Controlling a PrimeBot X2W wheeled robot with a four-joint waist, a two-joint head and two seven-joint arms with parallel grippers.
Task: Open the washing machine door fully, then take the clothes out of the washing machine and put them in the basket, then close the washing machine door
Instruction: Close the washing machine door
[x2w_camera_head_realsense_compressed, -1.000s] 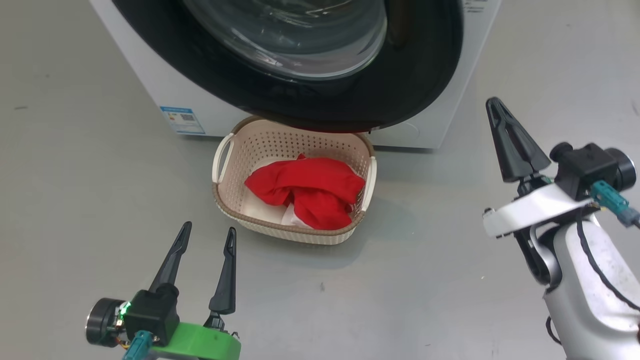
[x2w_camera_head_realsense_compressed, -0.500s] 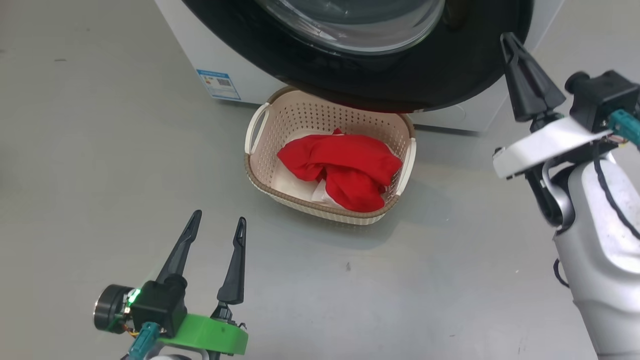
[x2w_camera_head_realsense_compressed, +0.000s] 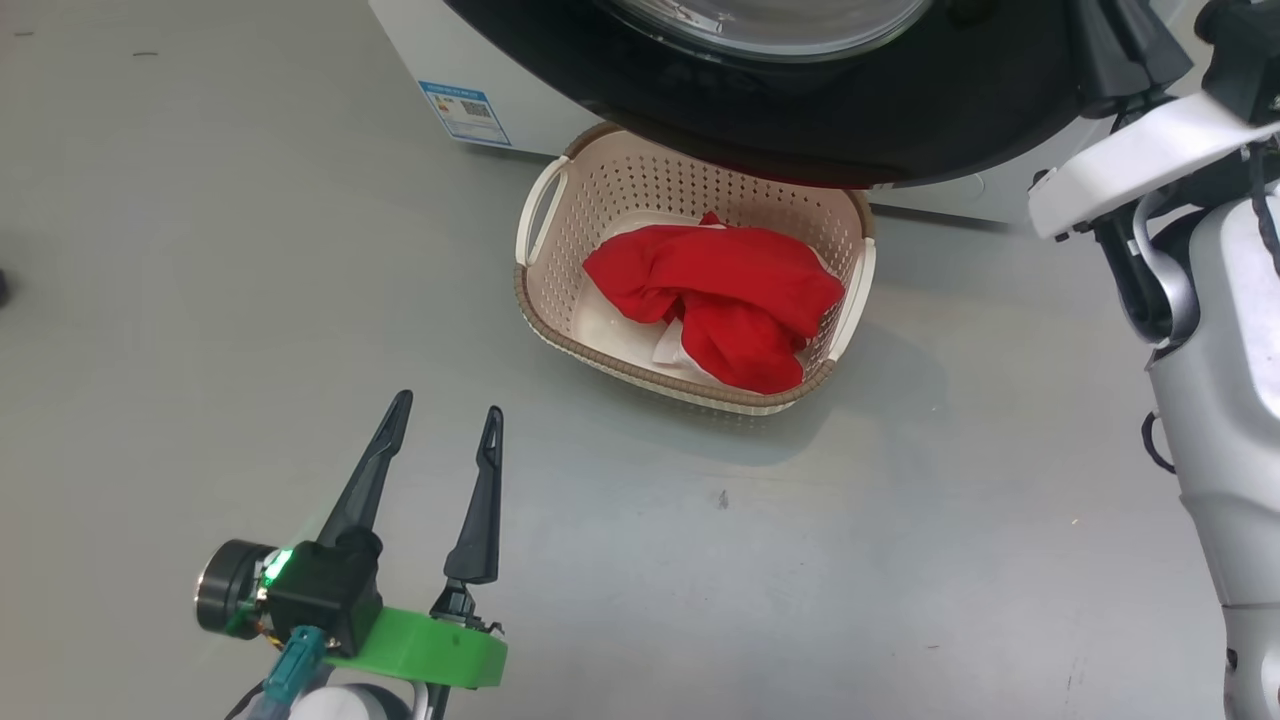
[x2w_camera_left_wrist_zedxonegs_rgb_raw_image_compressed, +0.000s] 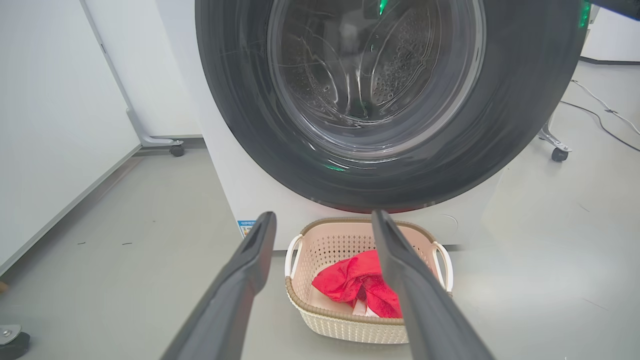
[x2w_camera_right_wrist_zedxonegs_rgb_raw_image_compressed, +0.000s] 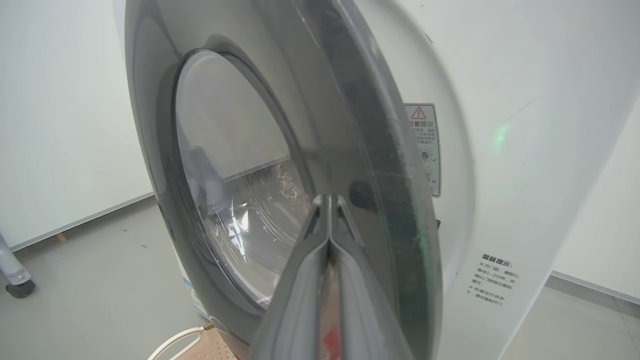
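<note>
The washing machine door (x2w_camera_head_realsense_compressed: 800, 130) hangs over the far end of the basket (x2w_camera_head_realsense_compressed: 640, 365), and its black rim (x2w_camera_left_wrist_zedxonegs_rgb_raw_image_compressed: 235, 100) rings a clear glass bowl. Red clothes (x2w_camera_head_realsense_compressed: 730, 290) lie bunched in the cream basket (x2w_camera_left_wrist_zedxonegs_rgb_raw_image_compressed: 345, 315). My left gripper (x2w_camera_head_realsense_compressed: 447, 402) is open and empty, high over the floor in front of the basket and to its left (x2w_camera_left_wrist_zedxonegs_rgb_raw_image_compressed: 322, 214). My right gripper (x2w_camera_head_realsense_compressed: 1125, 30) is shut, its tips (x2w_camera_right_wrist_zedxonegs_rgb_raw_image_compressed: 328, 197) at the door's right edge (x2w_camera_right_wrist_zedxonegs_rgb_raw_image_compressed: 370, 150). The door stands slightly off the white washing machine (x2w_camera_right_wrist_zedxonegs_rgb_raw_image_compressed: 500, 150).
A blue label sticker (x2w_camera_head_realsense_compressed: 465, 112) sits low on the machine's front. White panels on casters (x2w_camera_left_wrist_zedxonegs_rgb_raw_image_compressed: 175, 150) stand to the left, and a caster (x2w_camera_left_wrist_zedxonegs_rgb_raw_image_compressed: 557, 154) and a cable (x2w_camera_left_wrist_zedxonegs_rgb_raw_image_compressed: 600, 110) lie to the right. Grey floor surrounds the basket.
The head camera has shifted, sliding the whole picture right and up. My shut right gripper has moved to the door's right edge. The left gripper stays open in place.
</note>
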